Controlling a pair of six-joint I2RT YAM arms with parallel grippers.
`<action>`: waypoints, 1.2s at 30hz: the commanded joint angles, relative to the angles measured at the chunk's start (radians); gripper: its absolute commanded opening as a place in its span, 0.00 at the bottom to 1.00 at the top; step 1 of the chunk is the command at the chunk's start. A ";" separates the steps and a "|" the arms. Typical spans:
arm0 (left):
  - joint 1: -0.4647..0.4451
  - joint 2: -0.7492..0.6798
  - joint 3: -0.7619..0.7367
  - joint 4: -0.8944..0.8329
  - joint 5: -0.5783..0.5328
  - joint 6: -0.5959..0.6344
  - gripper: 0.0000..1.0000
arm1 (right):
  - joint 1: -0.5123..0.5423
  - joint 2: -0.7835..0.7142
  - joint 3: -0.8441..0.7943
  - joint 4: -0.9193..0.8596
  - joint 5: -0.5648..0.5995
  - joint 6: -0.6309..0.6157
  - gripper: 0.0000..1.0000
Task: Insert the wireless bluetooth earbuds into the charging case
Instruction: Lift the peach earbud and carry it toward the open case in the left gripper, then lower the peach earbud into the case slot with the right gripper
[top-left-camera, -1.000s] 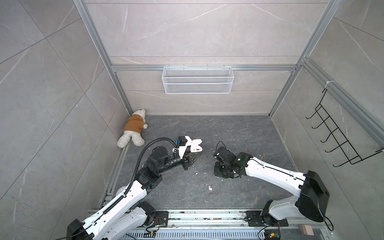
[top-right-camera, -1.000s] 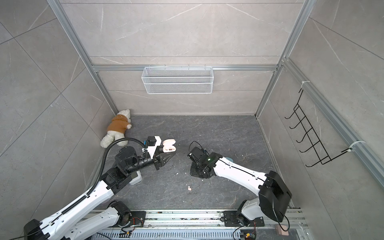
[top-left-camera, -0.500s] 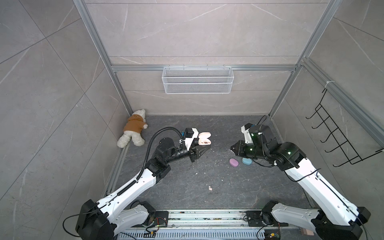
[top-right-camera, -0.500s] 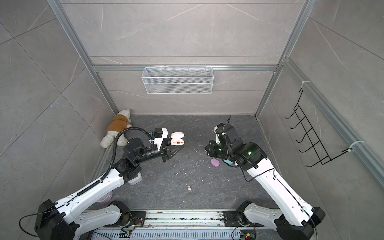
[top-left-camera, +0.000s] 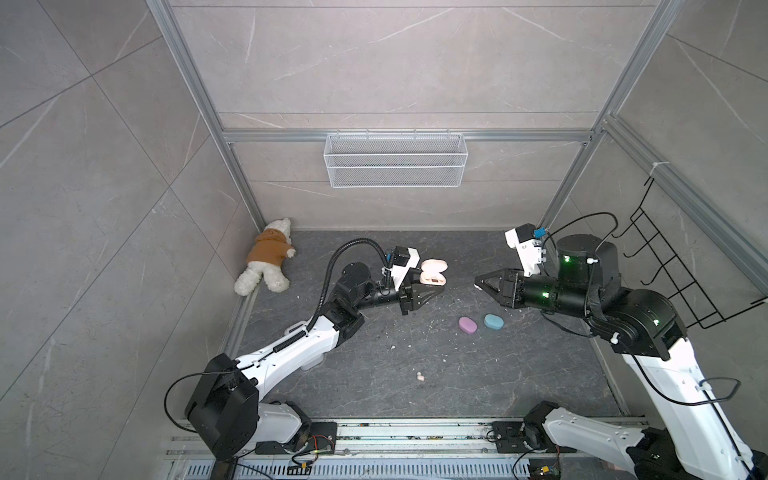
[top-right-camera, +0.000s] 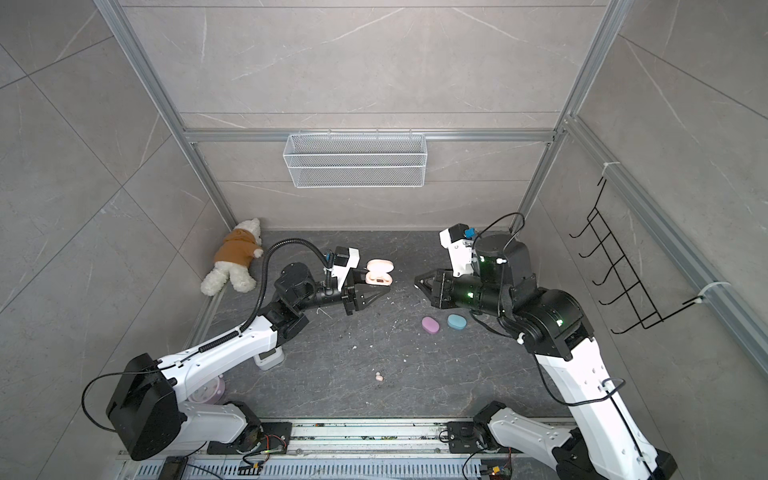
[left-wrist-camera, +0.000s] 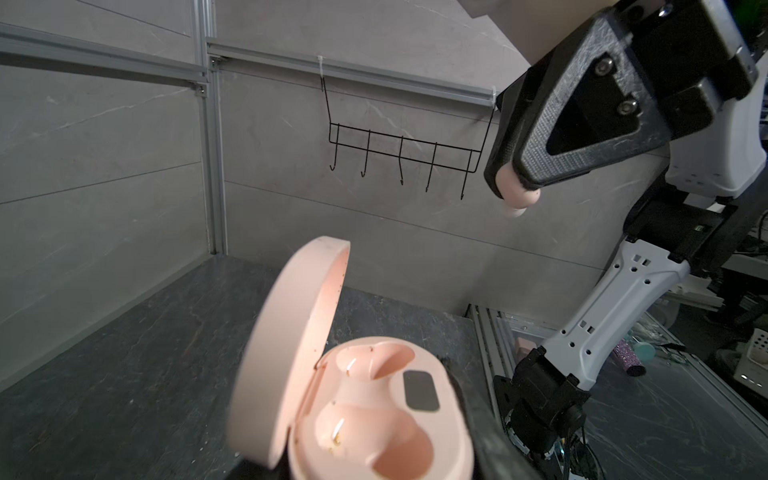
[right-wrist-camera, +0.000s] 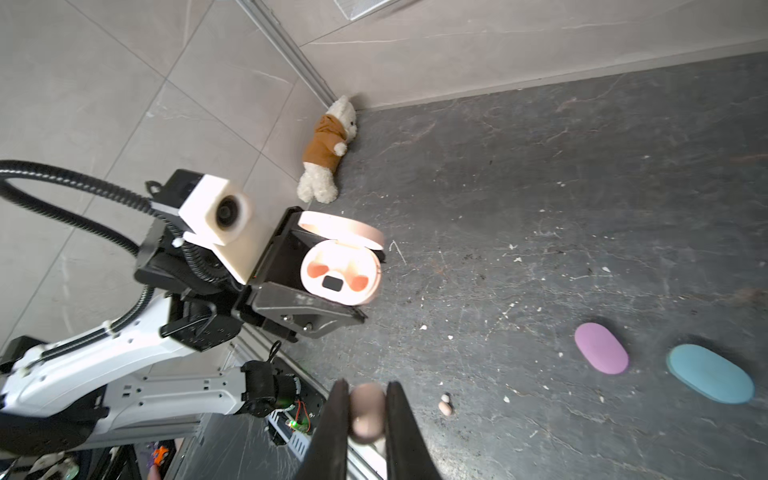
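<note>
Top view, left claw (top-left-camera: 426, 289): was shut on the open peach charging case (top-left-camera: 433, 277), held up off the floor (top-left-camera: 374, 353), both cups (left-wrist-camera: 374, 361) empty.
Right claw (top-left-camera: 478, 285): was shut on one peach earbud (left-wrist-camera: 517, 194), well apart from the case.
Earbud feel: likely light, hard, slippery; best pinched at its fat middle.
Earbud way: long side ran along the fingers (right-wrist-camera: 332, 424), tip poking out toward the case.
</note>
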 joint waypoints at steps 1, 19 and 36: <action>-0.018 0.009 0.054 0.096 0.057 -0.017 0.01 | -0.007 0.000 0.007 0.047 -0.127 -0.030 0.15; -0.038 0.009 0.086 0.033 0.124 -0.007 0.01 | -0.007 0.000 -0.126 0.213 -0.276 -0.024 0.15; -0.041 -0.027 0.076 -0.005 0.130 0.016 0.01 | -0.007 0.029 -0.155 0.253 -0.274 -0.008 0.15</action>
